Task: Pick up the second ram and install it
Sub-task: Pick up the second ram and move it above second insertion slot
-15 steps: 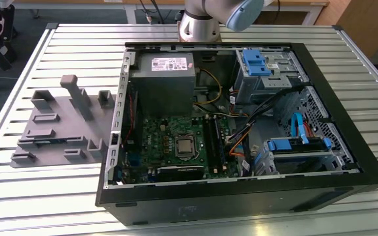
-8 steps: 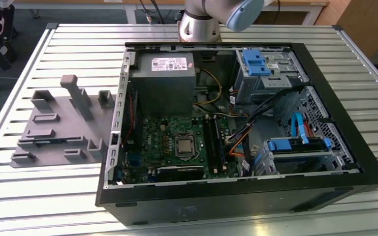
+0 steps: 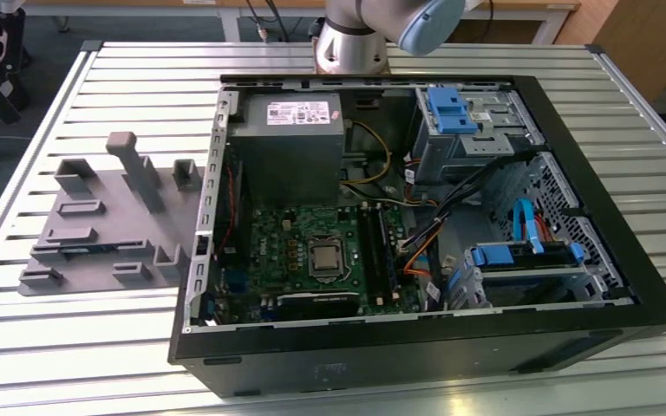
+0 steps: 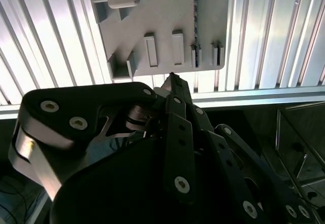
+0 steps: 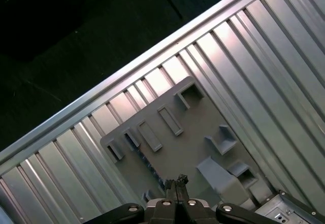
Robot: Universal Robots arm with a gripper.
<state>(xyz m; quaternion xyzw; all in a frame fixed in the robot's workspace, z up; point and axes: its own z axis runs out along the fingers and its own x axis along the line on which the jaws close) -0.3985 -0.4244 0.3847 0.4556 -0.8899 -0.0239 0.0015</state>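
A thin dark ram (image 5: 149, 159) stands on edge in a slot of the grey holder plate (image 5: 188, 142); in the second wrist view the ram (image 4: 195, 16) is a narrow dark strip on the holder plate (image 4: 162, 10). My gripper (image 5: 176, 181) hangs well above this plate, fingertips pressed together with nothing between them, and the gripper (image 4: 173, 80) looks the same in the second wrist view. In the exterior view the holder plate (image 3: 96, 260) lies to the left of the open computer case (image 3: 426, 329), and the ram (image 3: 84, 249) is a faint dark line. The black memory slots (image 3: 374, 251) sit right of the processor.
The holder plate carries several upright grey blocks (image 3: 136, 169). The case walls stand tall around the green motherboard (image 3: 298, 251), with cables (image 3: 426, 234), blue drive bays (image 3: 449, 113) and a power supply (image 3: 292, 130) inside. The slatted metal table (image 3: 101, 347) ends close to the holder's left.
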